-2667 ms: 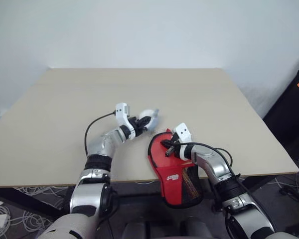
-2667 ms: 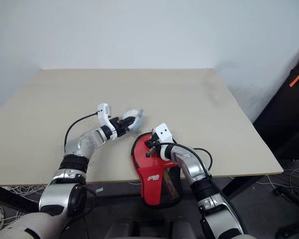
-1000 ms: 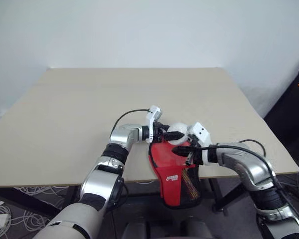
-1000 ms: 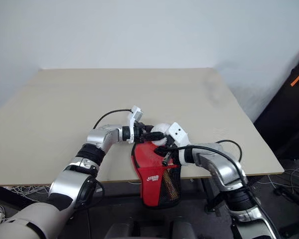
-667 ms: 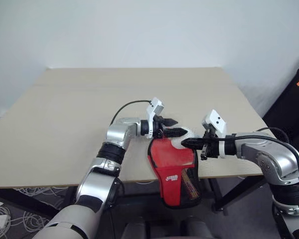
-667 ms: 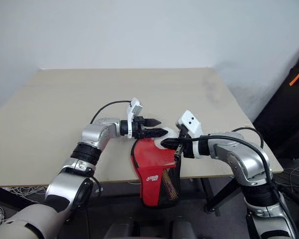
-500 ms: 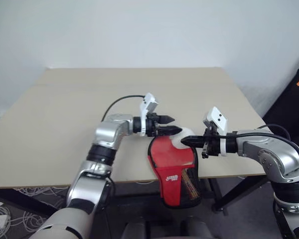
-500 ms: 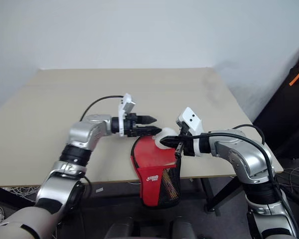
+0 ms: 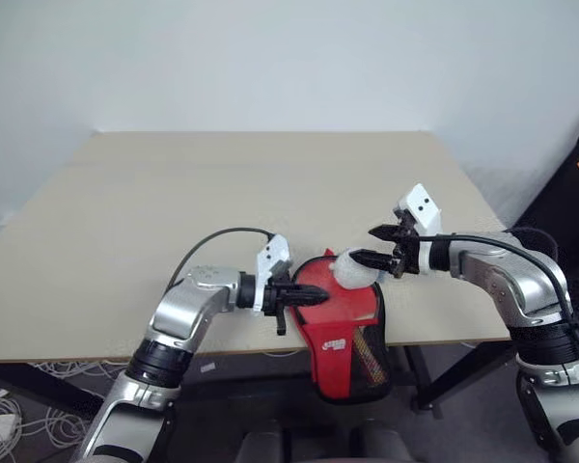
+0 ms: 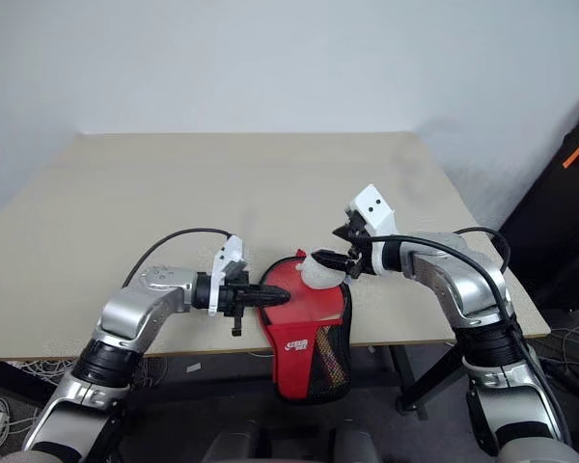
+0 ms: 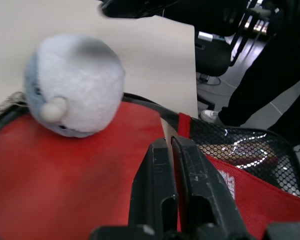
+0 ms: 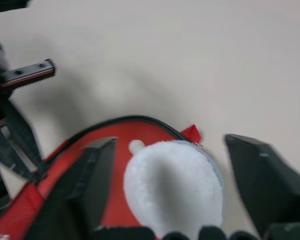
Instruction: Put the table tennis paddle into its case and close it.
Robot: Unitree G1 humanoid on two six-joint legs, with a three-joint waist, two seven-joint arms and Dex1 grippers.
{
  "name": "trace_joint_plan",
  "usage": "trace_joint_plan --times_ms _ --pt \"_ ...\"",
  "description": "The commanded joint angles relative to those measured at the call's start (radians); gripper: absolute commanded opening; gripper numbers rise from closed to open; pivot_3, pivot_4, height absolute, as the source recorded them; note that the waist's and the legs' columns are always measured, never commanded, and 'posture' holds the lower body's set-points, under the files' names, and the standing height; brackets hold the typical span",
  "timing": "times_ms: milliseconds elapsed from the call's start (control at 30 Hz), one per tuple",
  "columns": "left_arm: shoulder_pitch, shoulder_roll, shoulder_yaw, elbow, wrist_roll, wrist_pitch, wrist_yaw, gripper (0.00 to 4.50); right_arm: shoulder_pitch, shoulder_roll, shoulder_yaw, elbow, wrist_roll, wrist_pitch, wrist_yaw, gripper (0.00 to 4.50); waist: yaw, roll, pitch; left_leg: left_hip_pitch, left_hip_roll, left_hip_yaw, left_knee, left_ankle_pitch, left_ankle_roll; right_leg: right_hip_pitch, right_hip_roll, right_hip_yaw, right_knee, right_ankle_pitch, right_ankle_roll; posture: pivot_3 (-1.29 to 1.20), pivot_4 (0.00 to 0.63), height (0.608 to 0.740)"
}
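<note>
Change since 1 second ago: left end effector [image 9: 304,298] has drawn back from beside the white fuzzy object to the near left edge of the case and gone from wide to closed; right end effector [image 9: 374,246] has let go of the white fuzzy object [image 9: 350,269] and now stands wide.
Left arm pose: forearm lies low across the lower-left middle of the head view, wrist pointing toward frame right, fingers nearly level over the counter's near edge.
Left end effector: narrow, the 2 black fingers [image 11: 162,195] pressed together with nothing visible between them, tips over the red fabric.
Right arm pose: elbow at the right of the frame, forearm reaching toward frame centre, fingers angled down a little.
Right end effector: wide, 1 finger above and 1 just beside the white object; contact cannot be told.
Case: red case [image 9: 340,318] lies at the counter's [image 9: 174,193] near edge, lower centre of the frame, its black mesh end hanging past the edge.
White object: rests on the case's upper right part.
Paddle: a wooden handle shape seems to show through the mesh in the left wrist view; the head views show it too.
Left wrist view adds: a small round nub on the white object, mesh weave [image 11: 240,150], dark chairs beyond the counter.
Right wrist view adds: a red tab [image 12: 191,133] at the case's rim beside the white object, touching or not unclear.
</note>
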Motion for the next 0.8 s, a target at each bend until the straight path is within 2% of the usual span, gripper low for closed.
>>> trace_joint_plan --times_ms 33,400,567,667,800 --pt "-0.019 -0.030 -0.014 0.022 0.017 -0.063 0.034 0.00 -0.032 0.012 0.010 0.026 -0.014 -0.031 0.014 4.19 0.000 0.000 0.000 0.000 0.000 0.000 0.000 0.000 0.000 0.000 0.000 0.000 0.000 0.000 0.000 0.00 0.000 0.740" --pt "-0.058 -0.099 -0.070 0.193 0.097 -0.244 0.055 0.00 -0.059 0.093 0.076 0.261 -0.121 -0.163 0.014 4.19 0.000 0.000 0.000 0.000 0.000 0.000 0.000 0.000 0.000 0.000 0.000 0.000 0.000 0.000 0.000 0.00 0.000 0.740" --pt "-0.068 -0.124 -0.087 0.291 0.151 -0.347 0.064 0.00 -0.065 0.112 0.086 0.305 -0.154 -0.194 0.023 4.19 0.000 0.001 0.000 0.000 0.000 0.000 0.000 0.000 0.000 0.000 0.000 0.000 0.000 0.001 -0.001 0.00 0.000 0.740" --pt "-0.080 -0.137 -0.093 0.354 0.174 -0.389 0.060 0.00 -0.071 0.118 0.086 0.321 -0.167 -0.202 0.027 3.60 0.000 0.001 0.000 0.000 0.000 0.000 0.000 0.000 0.000 0.000 0.000 0.000 0.000 0.001 -0.001 0.00 0.000 0.740" --pt "-0.112 -0.162 -0.089 0.435 0.190 -0.431 0.059 0.00 -0.081 0.119 0.093 0.336 -0.187 -0.214 0.042 2.26 0.000 0.001 0.000 0.000 0.000 0.000 0.001 0.000 0.000 0.001 0.000 0.000 0.000 0.001 -0.001 0.00 0.000 0.740"
